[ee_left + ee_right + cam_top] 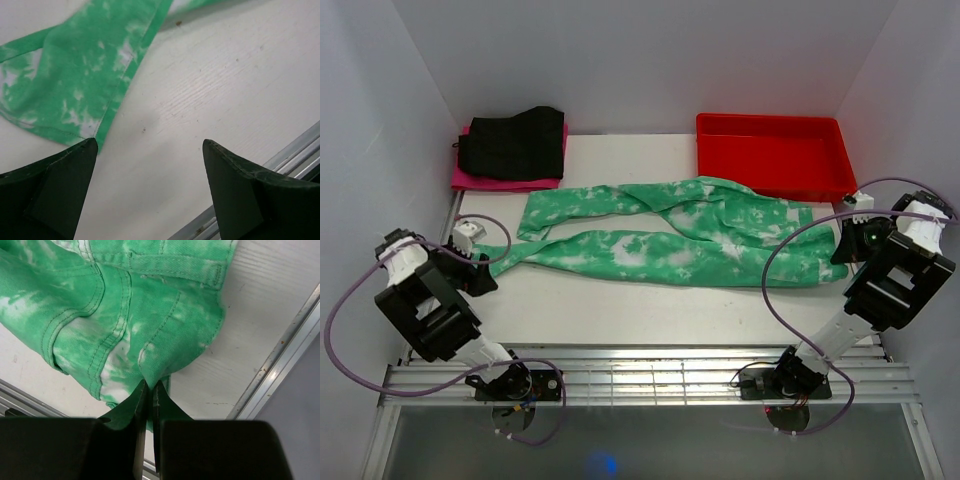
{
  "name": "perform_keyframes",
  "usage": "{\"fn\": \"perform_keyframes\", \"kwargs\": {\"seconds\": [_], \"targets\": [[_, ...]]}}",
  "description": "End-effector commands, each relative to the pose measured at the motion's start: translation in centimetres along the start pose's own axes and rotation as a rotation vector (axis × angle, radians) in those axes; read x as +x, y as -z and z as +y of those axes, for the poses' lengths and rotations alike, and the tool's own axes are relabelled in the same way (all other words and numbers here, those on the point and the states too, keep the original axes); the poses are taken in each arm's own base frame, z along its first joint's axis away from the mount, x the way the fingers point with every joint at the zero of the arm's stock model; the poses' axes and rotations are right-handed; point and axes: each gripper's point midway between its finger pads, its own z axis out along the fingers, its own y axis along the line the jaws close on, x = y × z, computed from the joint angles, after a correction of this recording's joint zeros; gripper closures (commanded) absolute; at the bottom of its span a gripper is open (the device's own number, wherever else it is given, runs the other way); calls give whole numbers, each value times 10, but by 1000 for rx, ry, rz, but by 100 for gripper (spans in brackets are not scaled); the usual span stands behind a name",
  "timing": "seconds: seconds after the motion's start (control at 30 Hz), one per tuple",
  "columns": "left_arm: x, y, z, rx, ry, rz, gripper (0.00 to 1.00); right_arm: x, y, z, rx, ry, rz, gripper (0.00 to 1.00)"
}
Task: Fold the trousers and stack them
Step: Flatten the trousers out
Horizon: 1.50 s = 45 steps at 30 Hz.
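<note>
Trousers [660,235] lie flat on the white table [620,310], on the near side of the red tray [770,155]. The waist end is just off the tray's near right corner and both legs run away leftward well past the tray's left end. Long axis is left-right across the table, waist right, cuffs left; the two legs meet about midway. Right gripper [845,240] sits at the waist end, near side of the tray's right corner. In the right wrist view its fingers are pinched together with green fabric between them [149,385], so it is clamped on the trousers at a waist corner, with pocket seams and waistband just ahead. Left gripper [480,268] is far left of the tray at the cuff end, spread wide with nothing between the fingers [150,143], only bare table. The nearer leg's cuff lies just ahead of its left finger [75,165]; touching or just short, hard to tell from this angle. Likely next step is taking that cuff, so the left arm is the nearer one and needs a small shift toward the hem. Containers: the red tray shows nothing inside. Black garment [512,145] is stacked on the pink garment [505,182], well left of the tray along the same far edge and apart from the trousers.
</note>
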Motion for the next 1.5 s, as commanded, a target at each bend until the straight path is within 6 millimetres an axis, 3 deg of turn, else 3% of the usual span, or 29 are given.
{"fn": "perform_keyframes", "kwargs": {"seconds": [0.0,0.17,0.33,0.43,0.47,0.5,0.57,0.63,0.67,0.73,0.77,0.83,0.87,0.93,0.97,1.03,1.13,1.17,1.27,1.33,1.37,1.4,1.43,1.47], "targets": [[17,-15,37,-161,-350,81,4,-22,11,-14,35,37,-49,92],[14,-34,71,-261,-392,86,6,-21,11,-13,27,47,-46,92],[19,-49,77,-286,-506,110,7,-11,5,-13,19,62,-17,92],[26,-57,69,-265,-551,124,30,-14,7,-13,24,66,-25,92],[29,-57,64,-244,-546,131,41,-15,9,-13,28,67,-29,92],[28,-55,62,-242,-551,132,62,-17,10,-12,26,68,-35,92],[34,-53,47,-182,-514,148,81,-21,15,-10,27,72,-42,92],[21,-40,41,-168,-512,128,100,-23,19,-8,29,80,-48,92],[21,-35,27,-125,-460,101,100,-23,20,-6,27,89,-45,92],[1,-15,20,-128,-456,71,100,-22,26,-3,39,106,-43,92],[1,-9,2,-78,-410,54,100,-21,27,-2,44,130,-40,92],[-16,10,-7,-91,-435,34,100,-14,30,2,56,155,-28,92],[-15,17,-23,-48,-394,31,100,-13,32,3,62,174,-25,92],[-36,35,-32,-46,-408,-15,100,-9,39,3,85,188,-19,92],[-38,41,-46,-4,-364,-20,100,-10,42,3,93,198,-21,92],[-54,50,-45,-20,-314,-59,100,-8,51,2,108,231,-8,92],[-78,57,-25,-32,-184,-107,100,-11,61,2,113,265,-3,92],[-98,67,-6,-84,-114,-141,100,-12,62,0,116,268,-2,92],[-116,55,55,-114,53,-188,100,-22,52,-16,127,241,17,92],[-123,32,108,-135,218,-179,100,-24,21,-21,60,203,85,92],[-128,26,129,-179,220,-164,100,-33,9,-18,53,191,98,92],[-114,-4,146,-144,312,-124,100,-33,-17,-16,26,173,146,92],[-114,-31,161,-159,353,-111,100,-52,-53,-11,25,173,168,92],[-116,-51,172,-172,362,-117,92,-77,-74,-13,50,145,141,92]]}}
